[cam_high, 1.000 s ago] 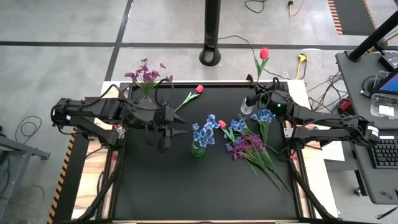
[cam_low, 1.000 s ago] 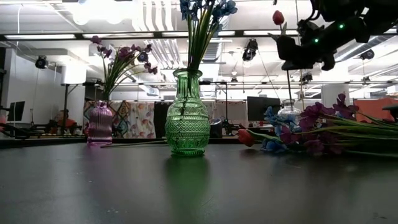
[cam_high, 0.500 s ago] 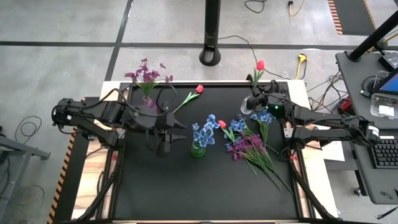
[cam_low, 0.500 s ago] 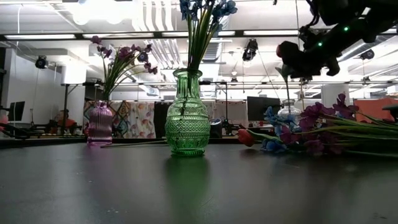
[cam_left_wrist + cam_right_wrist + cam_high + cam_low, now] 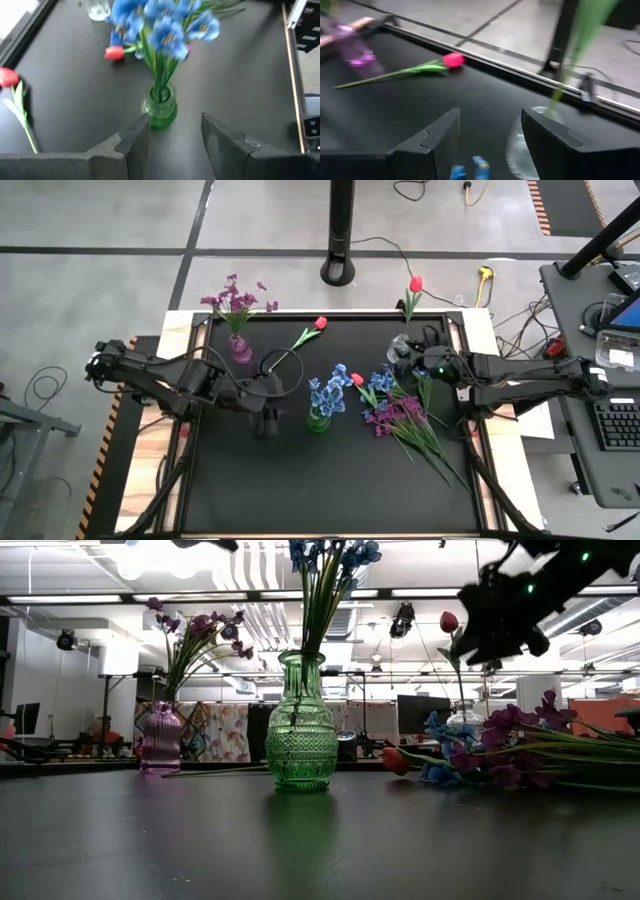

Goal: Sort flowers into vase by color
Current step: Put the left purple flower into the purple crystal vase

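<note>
one red tulip (image 5: 414, 285) stands in the clear vase (image 5: 398, 350), the right gripper (image 5: 490, 145) open beside it, the left gripper (image 5: 172, 135) open near the green vase (image 5: 160, 107).

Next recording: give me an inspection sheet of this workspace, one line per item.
Surface: black table, flat.
Job's things: green vase holds blue flowers; purple vase holds purple flowers; clear vase holds one red tulip; loose tulip lies on the table; mixed flower pile at right.
Clutter: nothing seen.
Grippers: left tool open, facing the green vase; right tool open, empty, beside the clear vase.
Cables: loose leads on the floor.
Surroundings: keyboard on side desk.
</note>
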